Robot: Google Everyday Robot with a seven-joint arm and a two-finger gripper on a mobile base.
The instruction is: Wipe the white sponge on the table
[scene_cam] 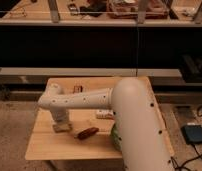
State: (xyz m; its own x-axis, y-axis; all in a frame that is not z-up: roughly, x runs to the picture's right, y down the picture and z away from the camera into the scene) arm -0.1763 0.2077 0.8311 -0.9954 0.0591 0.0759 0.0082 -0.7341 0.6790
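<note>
No legible text or labels

Your table (43, 148) carries the white sponge (63, 128) under the gripper (61, 121), a reddish-brown item (87, 133) just beside it, and a whitish packet (104, 114).

the thick white arm (136, 125) is seen rising from the near right and is stretched leftward across the middle of the scene. a bend is made at the rounded elbow (50, 97) on the left, from which the wrist (60, 115) is turned straight down. the gripper (62, 125) is held low at the near left, pointed downward, directly beneath the wrist.
</note>
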